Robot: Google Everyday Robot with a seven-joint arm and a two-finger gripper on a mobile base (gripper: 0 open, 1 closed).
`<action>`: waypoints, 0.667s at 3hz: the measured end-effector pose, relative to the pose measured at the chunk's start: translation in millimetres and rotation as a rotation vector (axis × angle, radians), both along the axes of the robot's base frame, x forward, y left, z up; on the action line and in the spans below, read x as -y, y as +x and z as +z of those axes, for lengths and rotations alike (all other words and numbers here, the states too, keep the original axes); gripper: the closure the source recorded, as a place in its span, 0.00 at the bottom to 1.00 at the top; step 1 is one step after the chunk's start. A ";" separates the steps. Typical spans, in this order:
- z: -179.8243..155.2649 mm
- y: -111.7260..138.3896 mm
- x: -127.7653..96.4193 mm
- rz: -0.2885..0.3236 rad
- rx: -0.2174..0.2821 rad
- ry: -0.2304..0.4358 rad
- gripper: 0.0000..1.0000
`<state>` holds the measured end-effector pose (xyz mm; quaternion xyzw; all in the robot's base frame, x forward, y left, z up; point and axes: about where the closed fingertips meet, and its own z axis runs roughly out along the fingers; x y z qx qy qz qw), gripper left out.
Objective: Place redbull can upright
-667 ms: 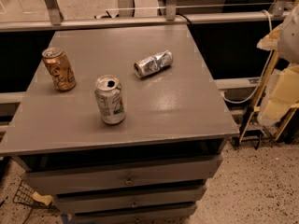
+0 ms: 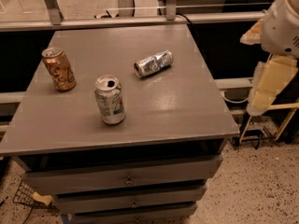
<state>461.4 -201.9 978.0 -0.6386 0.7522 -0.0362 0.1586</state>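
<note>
The redbull can (image 2: 153, 63), slim, silver-bluish and dented, lies on its side on the grey table top (image 2: 177, 106), a little behind the middle, with its open end toward the left. My gripper (image 2: 262, 99) hangs at the end of the white and cream arm off the table's right edge. It is well to the right of the can and clear of it, and holds nothing that I can see.
A wider white-green can (image 2: 110, 100) stands upright front left of the redbull can. An orange-gold can (image 2: 59, 69) stands at the far left. The table has drawers (image 2: 126, 178) below. A rail (image 2: 140, 20) runs behind, and wooden legs (image 2: 280, 120) stand at the right.
The arm at the right edge has shifted slightly to the left. The three cans have not moved.
</note>
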 end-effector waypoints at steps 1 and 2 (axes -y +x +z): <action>-9.9 43.1 -34.9 0.177 -0.009 -0.024 0.00; -24.0 78.6 -70.5 0.326 -0.017 -0.039 0.00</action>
